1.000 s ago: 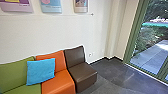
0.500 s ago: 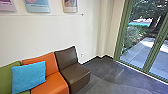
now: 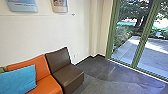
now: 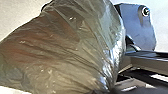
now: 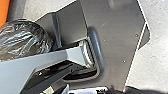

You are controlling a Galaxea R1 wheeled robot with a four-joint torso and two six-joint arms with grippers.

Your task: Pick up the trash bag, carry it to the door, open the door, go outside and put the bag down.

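Trash bag (image 4: 67, 50) looking pretty bulgy, murky olive plastic wrinkling and shining. Green-framed glass panels (image 3: 140, 43) standing around two o'clock. Left and right jaws: honestly can't tell.

- Head view: dark floor (image 3: 100, 72) runs from centre to lower right, room to pass between brown seat and glass front
- Brown seat (image 3: 66, 72) stands in the way at lower left of centre, front corner jutting into that floor
- Orange seat (image 3: 37, 65) and blue cushion (image 3: 17, 80) block lower left
- Pale wall (image 3: 37, 32) bars the way behind the seats
- Right side: green upright (image 3: 142, 47) divides the glass, paving (image 3: 148, 53) beyond
- Left wrist view: trash bag (image 4: 62, 50) bulges wide, a bulky obstacle to any reach
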